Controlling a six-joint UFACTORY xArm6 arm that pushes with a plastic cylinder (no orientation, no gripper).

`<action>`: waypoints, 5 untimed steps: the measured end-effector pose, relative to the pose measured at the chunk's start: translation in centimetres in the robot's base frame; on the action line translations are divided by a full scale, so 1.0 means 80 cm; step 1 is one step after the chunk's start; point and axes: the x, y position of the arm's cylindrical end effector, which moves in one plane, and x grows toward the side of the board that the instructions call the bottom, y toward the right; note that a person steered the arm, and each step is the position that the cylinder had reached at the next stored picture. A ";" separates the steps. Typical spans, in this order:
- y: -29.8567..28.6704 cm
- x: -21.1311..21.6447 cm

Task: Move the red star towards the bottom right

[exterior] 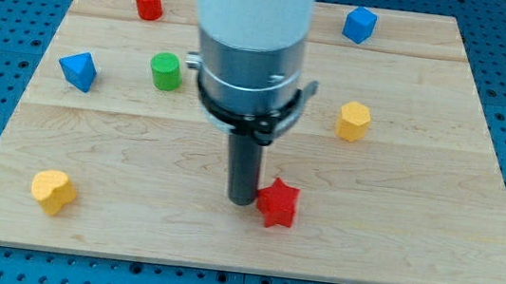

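The red star (277,203) lies on the wooden board (396,225), a little below the middle and slightly to the view's right of centre. My tip (242,200) stands right at the star's left side and looks to touch it. The rod comes down from the wide grey and white arm body (248,55) that covers the upper middle of the board.
A red cylinder (148,2) is at the top left and a blue cube (360,24) at the top right. A green cylinder (165,71) and a blue triangular block (78,69) are on the left. A yellow block (354,121) is on the right, another yellow block (53,191) at the bottom left.
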 end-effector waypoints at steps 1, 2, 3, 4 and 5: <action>0.029 0.006; 0.033 0.008; 0.033 0.009; 0.038 0.009; 0.042 0.009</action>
